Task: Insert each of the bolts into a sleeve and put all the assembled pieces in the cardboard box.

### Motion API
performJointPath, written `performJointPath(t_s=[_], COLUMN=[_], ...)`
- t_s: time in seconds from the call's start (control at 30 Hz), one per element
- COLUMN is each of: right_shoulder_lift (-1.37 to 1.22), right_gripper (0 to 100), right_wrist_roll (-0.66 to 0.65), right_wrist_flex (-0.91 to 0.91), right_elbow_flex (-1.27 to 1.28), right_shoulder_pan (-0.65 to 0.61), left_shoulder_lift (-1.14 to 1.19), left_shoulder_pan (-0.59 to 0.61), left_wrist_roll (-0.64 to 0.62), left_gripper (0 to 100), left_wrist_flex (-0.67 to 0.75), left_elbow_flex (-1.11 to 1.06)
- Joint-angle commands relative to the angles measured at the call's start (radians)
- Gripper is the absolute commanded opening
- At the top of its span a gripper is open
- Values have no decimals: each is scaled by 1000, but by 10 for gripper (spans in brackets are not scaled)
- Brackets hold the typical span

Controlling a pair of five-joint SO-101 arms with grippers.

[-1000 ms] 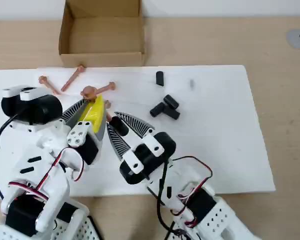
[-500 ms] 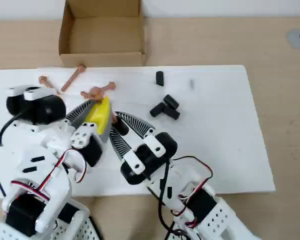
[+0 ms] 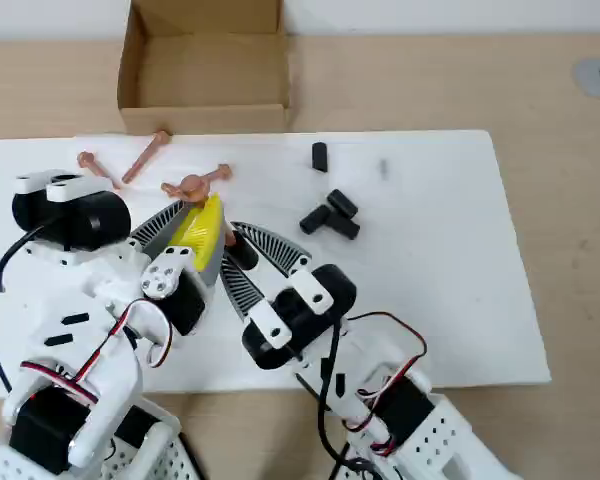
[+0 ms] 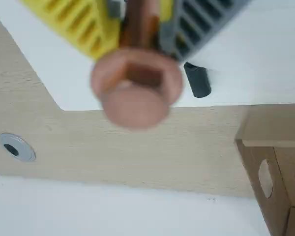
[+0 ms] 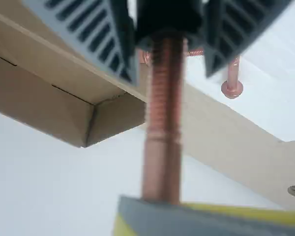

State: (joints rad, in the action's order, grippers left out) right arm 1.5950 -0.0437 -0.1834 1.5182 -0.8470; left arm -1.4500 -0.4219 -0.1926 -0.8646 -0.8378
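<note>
We see the left tool (image 3: 188,200) clenched on a copper bolt (image 3: 192,186), whose head sticks out past the yellow and grey fingers (image 4: 73,24) above the white sheet (image 3: 430,260) on the counter (image 3: 560,160). The right tool (image 3: 225,240) is clamped around a black sleeve (image 3: 242,253), and the bolt's threaded shank meets the sleeve's mouth, though we cannot tell how deep it goes. The cardboard box (image 3: 202,118) stands well apart beyond the sheet, where loose bolts (image 3: 145,157) and loose sleeves (image 3: 320,156) lie.

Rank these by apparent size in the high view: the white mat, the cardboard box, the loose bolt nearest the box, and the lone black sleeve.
1. white mat
2. cardboard box
3. loose bolt
4. lone black sleeve, clearly shorter than the bolt

All lie at table level, so nearness hardly matters.
</note>
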Motion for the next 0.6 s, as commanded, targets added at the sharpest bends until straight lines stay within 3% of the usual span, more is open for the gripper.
performJointPath(t_s=[0.0, 0.23, 0.57], right_shoulder_lift=[7, 7, 7], right_gripper=[9, 9, 9], right_wrist_roll=[-2, -2, -2], right_wrist_flex=[25, 25, 25], right_elbow_flex=[-71, -74, -76], right_shoulder_pan=[-18, -18, -18], left_shoulder_lift=[-5, -5, -5], left_shoulder_pan=[8, 87, 86], left_wrist_roll=[12, 17, 8], left_gripper=[5, 6, 6], left_wrist_flex=[17, 23, 23], left_elbow_flex=[55, 55, 38])
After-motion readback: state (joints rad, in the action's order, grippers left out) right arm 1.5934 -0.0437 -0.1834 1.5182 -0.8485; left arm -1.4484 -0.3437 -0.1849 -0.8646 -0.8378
